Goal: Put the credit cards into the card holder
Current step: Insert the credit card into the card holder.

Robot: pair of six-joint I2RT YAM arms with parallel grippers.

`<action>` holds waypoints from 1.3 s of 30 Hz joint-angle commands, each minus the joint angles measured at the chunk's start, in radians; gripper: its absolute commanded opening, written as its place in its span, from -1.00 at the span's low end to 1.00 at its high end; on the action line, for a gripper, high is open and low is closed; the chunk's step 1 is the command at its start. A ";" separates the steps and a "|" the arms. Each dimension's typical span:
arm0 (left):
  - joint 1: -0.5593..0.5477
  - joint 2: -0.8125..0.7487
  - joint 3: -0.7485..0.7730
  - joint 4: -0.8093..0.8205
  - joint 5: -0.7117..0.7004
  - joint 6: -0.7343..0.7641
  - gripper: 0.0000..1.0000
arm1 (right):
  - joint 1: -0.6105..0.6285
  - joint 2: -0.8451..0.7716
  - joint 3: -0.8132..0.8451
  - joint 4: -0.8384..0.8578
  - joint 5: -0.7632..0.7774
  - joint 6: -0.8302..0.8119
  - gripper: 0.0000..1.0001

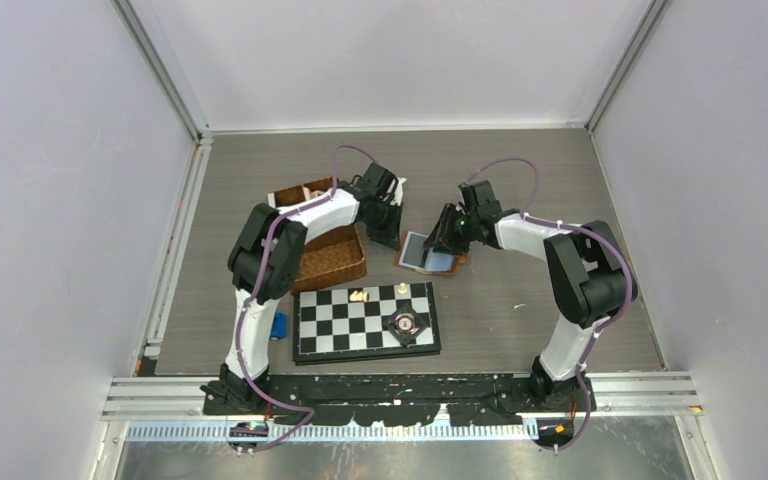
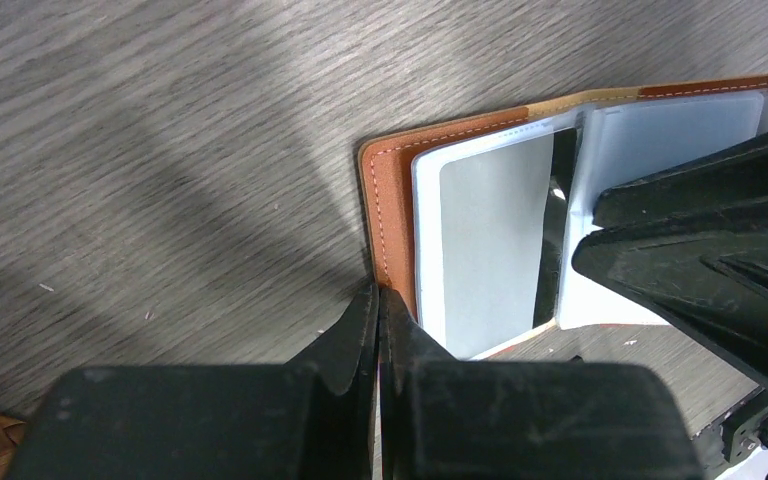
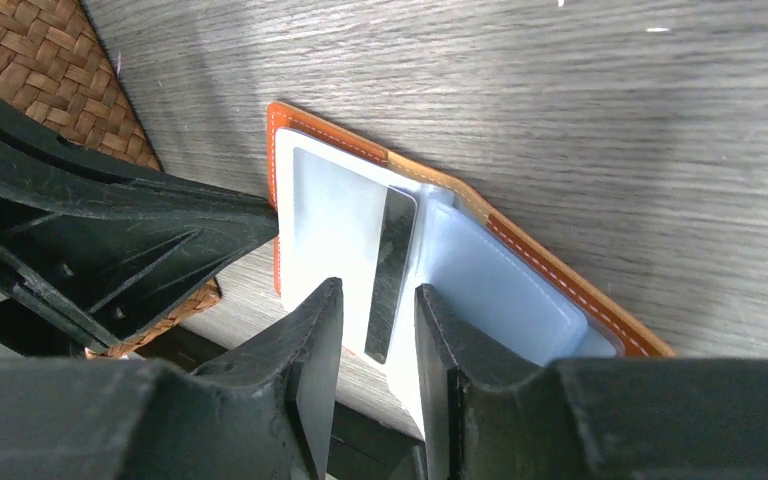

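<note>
Currently the card holder (image 1: 412,252) is seen lying open and flat near the middle of the worktop (image 1: 520,180), pale inside facing up, brown leather border showing round it. It is placed just beyond the far right corner of the chessboard (image 1: 360,325), which is set along the near edge, and just right of the wicker basket (image 1: 335,262).

One credit card (image 3: 335,225) is seen on the holder's left page, pale, with a dark stripe (image 3: 392,265) along the side nearest the fold. It looks tucked under the clear sleeve, but that cannot be confirmed. The right page is seen as a clear sleeve; whether a card is inside cannot be told.

The left gripper (image 2: 379,300) is lowered at the holder's left edge. Its fingers (image 2: 355,340) are pressed together with no gap. The tips are touching the leather border near a corner; whether leather is pinched between them cannot be told.

The right gripper (image 3: 378,320) is held low over the holder from the right side. Its fingers (image 3: 320,350) are spread apart, one on either side of the stripe end of the card, with a gap seen on both sides. Nothing is gripped.

The two grippers are brought close together over the holder, tips near but apart. A few small pieces are seen on the chessboard. A small blue object (image 1: 279,325) is seen by the left arm, near the board's left edge.
</note>
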 commanded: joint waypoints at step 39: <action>-0.010 -0.238 0.015 -0.090 -0.005 0.072 0.06 | 0.113 -0.215 0.074 -0.248 0.118 -0.098 -0.14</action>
